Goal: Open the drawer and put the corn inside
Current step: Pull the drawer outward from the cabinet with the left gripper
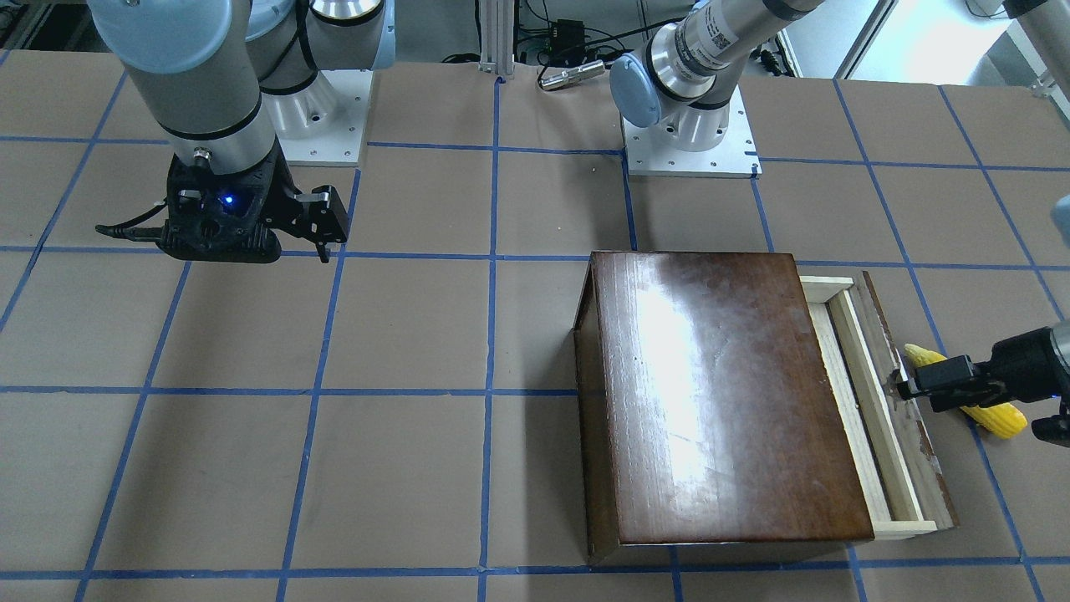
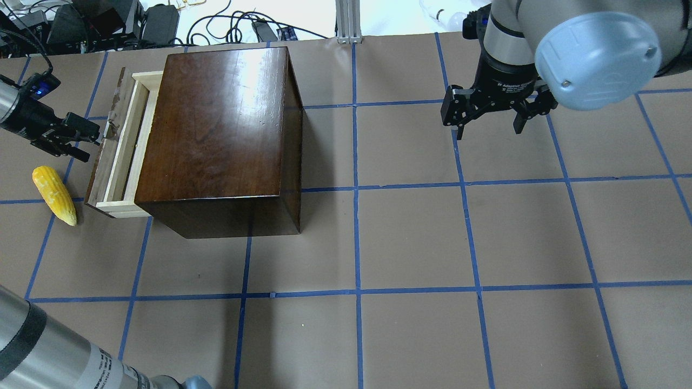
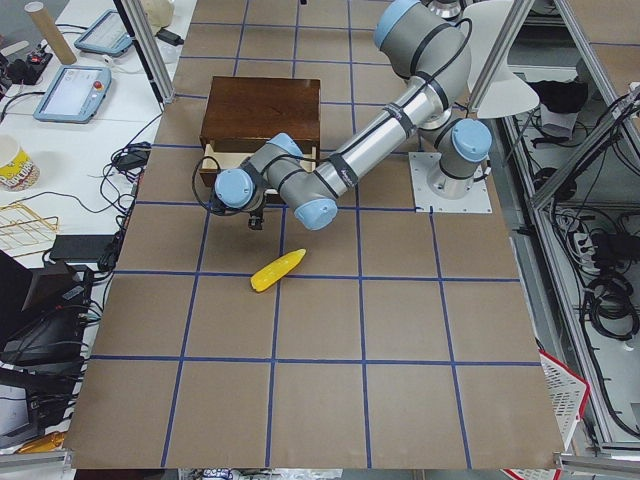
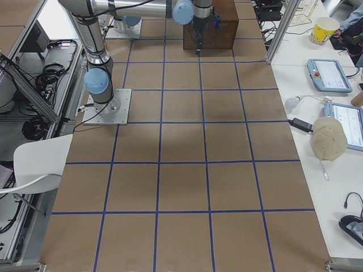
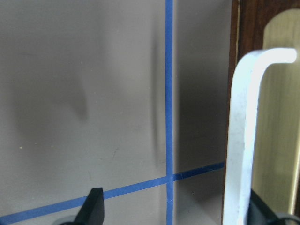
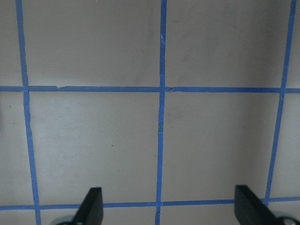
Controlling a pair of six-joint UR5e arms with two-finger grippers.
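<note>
The drawer (image 2: 121,146) stands part open, the left claw (image 2: 89,143) spread wide about its white handle (image 5: 239,140). The corn (image 2: 54,195) lies on the surface (image 2: 411,237) just nearside of that claw, long axis slanted to the drawer front; the right claw (image 2: 488,131), also wide, hangs well apart to the right, so the left arm is nearer

Brown paper-covered surface (image 2: 411,237) with blue tape grid (image 2: 357,189). Aluminium frame post (image 2: 348,19) at far edge, cables (image 2: 216,24) behind. White side bench (image 4: 306,102) holds teach pendant (image 4: 328,75), beige cap (image 4: 329,137), paper cup (image 4: 325,28). White chair (image 4: 34,164) beside. Bright even lighting.
</note>
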